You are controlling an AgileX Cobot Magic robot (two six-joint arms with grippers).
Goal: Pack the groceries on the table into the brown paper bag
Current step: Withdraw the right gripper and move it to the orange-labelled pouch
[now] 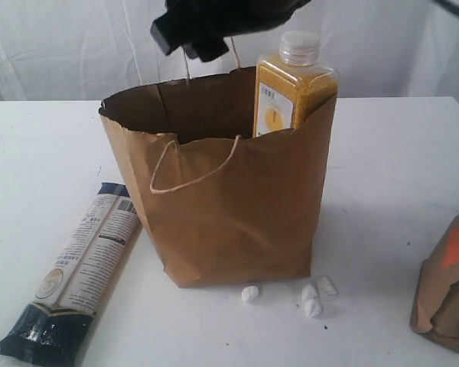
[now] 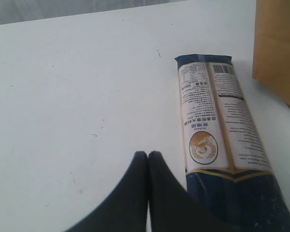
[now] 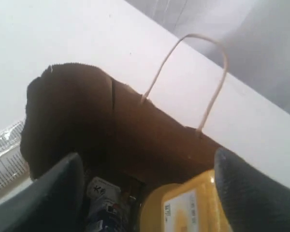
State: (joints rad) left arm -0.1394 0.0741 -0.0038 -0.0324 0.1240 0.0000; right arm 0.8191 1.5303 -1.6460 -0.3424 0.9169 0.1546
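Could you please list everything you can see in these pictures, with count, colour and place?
brown paper bag: one, brown, upright mid-table, open at the top
yellow-grain bottle: one, yellow with white cap, standing in the bag, its top above the rim
small blue-white carton: one, blue and white, down inside the bag, only partly visible
long navy-cream packet: one, navy and cream, flat on the table left of the bag
brown pouch: one, brown with orange label, at the table's right edge
white lumps: four, white, on the table before the bag
table: one, white
left gripper: shut, over bare table beside the packet
right gripper: open, above the bag's mouth
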